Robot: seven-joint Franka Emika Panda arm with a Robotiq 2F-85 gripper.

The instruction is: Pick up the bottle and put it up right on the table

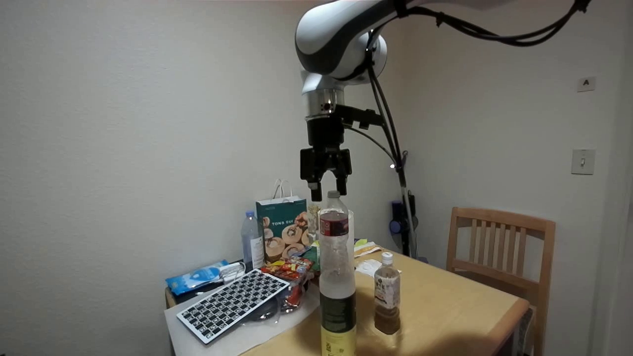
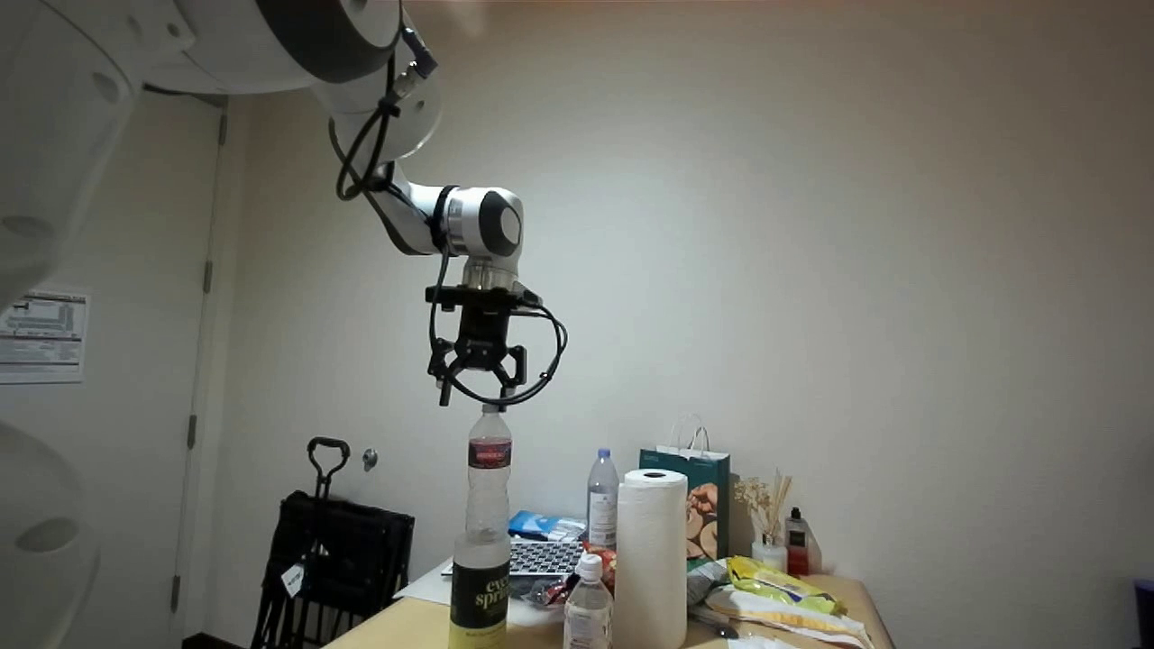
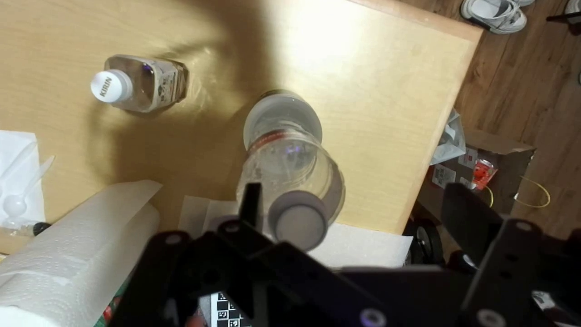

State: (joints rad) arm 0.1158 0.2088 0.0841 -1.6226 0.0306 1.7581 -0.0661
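The gripper (image 2: 475, 398) points down over the table (image 1: 445, 296), its 2 fingers (image 1: 316, 192) wide apart. Just below it the clear bottle (image 1: 335, 257) stands upright, its grey cap (image 1: 334, 194) near the level of the fingertips; in the wrist view the cap shows between the 2 fingers, closer to the finger on the left. Whether a fingertip touches the cap cannot be told. The bottle carries a red label (image 1: 335, 226) near its top and appears to rest on a container (image 2: 480, 595) with a dark label and a yellow lower part, whose foot is cut off in both exterior views. In an exterior view, a small bottle (image 1: 387, 296) with a white cap and brown liquid stands upright on the table, to the right of the container. A paper towel roll (image 2: 651, 559) stands to the right of that small bottle in an exterior view, and a yellow package (image 2: 775, 580) lies farther right. On the left, a patterned board (image 1: 232, 301) lies at a slant over a white sheet (image 1: 235, 342), with red packets (image 1: 293, 268) beside its far end. At the far side, a blue-capped bottle (image 1: 252, 242) stands upright just left of a green paper bag (image 1: 283, 225). In an exterior view, a wooden chair (image 1: 504, 217) stands past the table's right edge.
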